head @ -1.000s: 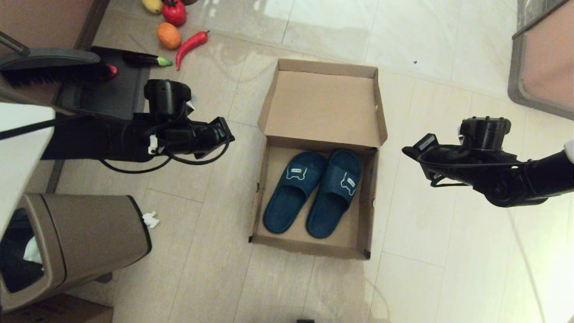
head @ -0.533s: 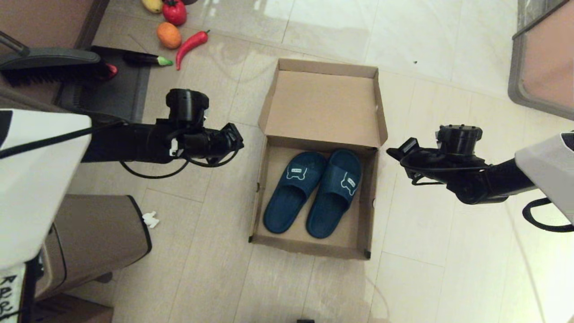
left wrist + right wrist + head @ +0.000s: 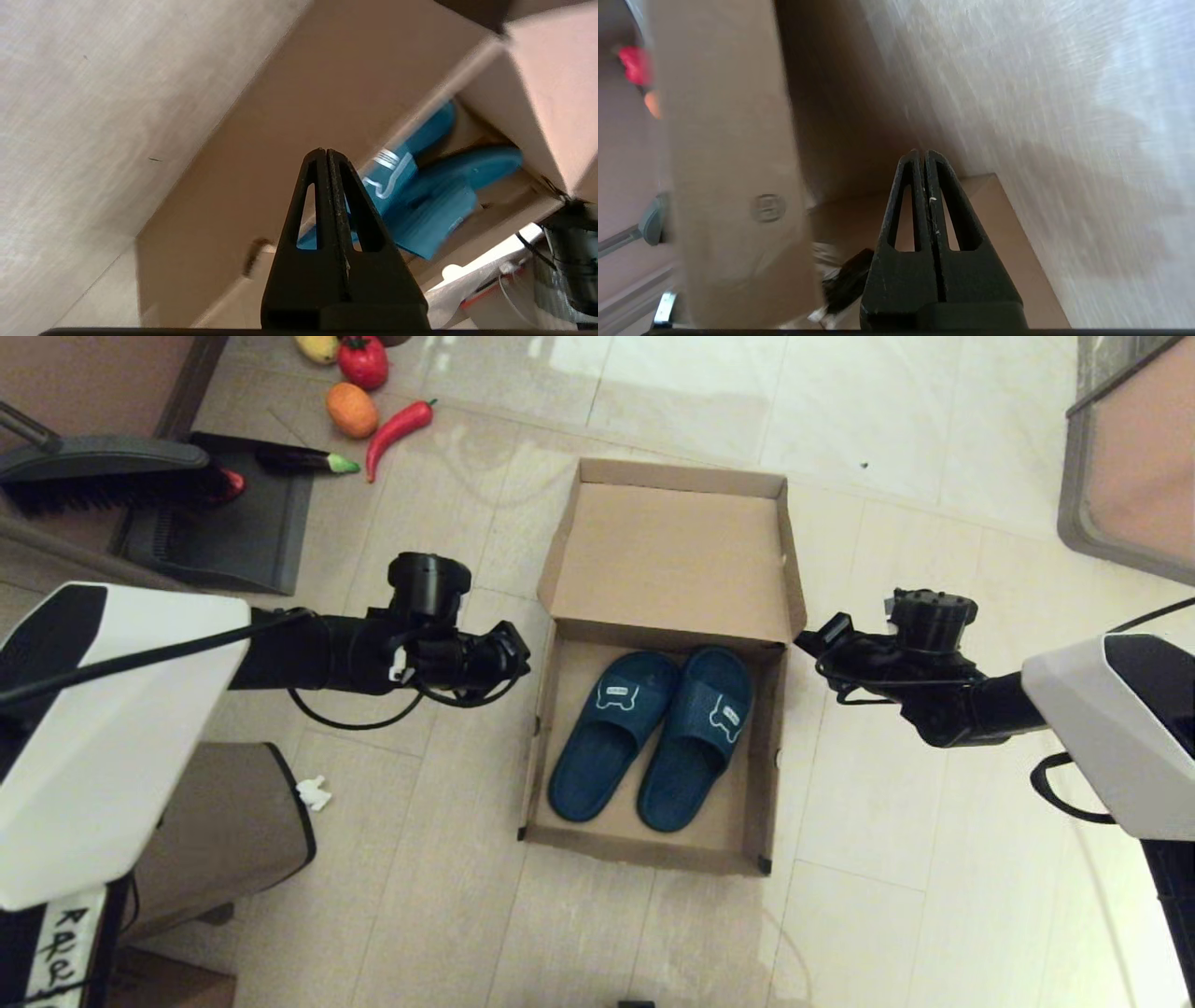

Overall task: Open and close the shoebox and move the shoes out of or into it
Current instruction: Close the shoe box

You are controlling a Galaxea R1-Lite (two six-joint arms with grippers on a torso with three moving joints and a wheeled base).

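Observation:
The brown cardboard shoebox [image 3: 758,775] lies open on the floor, its hinged lid [image 3: 674,555] folded back flat behind it. Two navy slide slippers [image 3: 611,733] [image 3: 700,733] lie side by side inside, white outlines on their straps. My left gripper [image 3: 519,656] hovers just outside the box's left wall, shut and empty; the left wrist view looks past its fingertips [image 3: 325,154] at the box wall [image 3: 261,121] and the slippers [image 3: 420,186]. My right gripper [image 3: 805,639] is beside the box's right wall near the hinge, shut and empty; its fingertips [image 3: 922,154] face the cardboard [image 3: 728,154].
A brown plastic trash bin [image 3: 215,831] stands at the left front with a crumpled white scrap [image 3: 315,791] beside it. Toy vegetables [image 3: 373,406] lie at the far left by a dark dustpan [image 3: 219,527] and brush [image 3: 103,467]. A grey-framed piece [image 3: 1130,457] stands far right.
Both arms have moved inward toward the box: the left gripper rightward and a little nearer, the right gripper leftward to the box's right wall. Box and slippers have not moved.

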